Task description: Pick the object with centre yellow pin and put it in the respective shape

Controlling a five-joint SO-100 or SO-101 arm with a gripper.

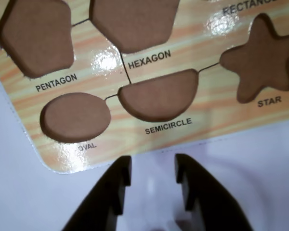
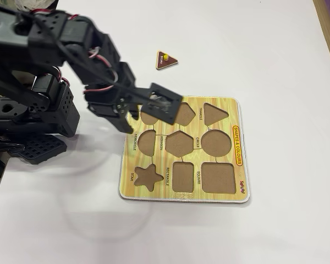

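The object with centre yellow pin [image 2: 166, 59], a small dark-brown triangle, lies flat on the white table beyond the top edge of the board in the fixed view; the wrist view does not show it. The wooden shape board [image 2: 234, 110] has a triangle cut-out [image 2: 214, 114] near its top right corner. My gripper [image 2: 122, 120] hangs just off the board's left edge, well apart from the triangle. In the wrist view the gripper [image 1: 152, 163] is open, with only white table between its black fingers, just short of the board [image 1: 216, 110] by the oval cut-out [image 1: 76, 117] and the semicircle cut-out [image 1: 159, 100].
The board's other cut-outs are empty: star [image 2: 148, 176], hexagon [image 2: 179, 144], circle [image 2: 216, 143], rectangle [image 2: 183, 177], square [image 2: 218, 177]. The arm's base [image 2: 36, 118] fills the left of the fixed view. White table lies around the board.
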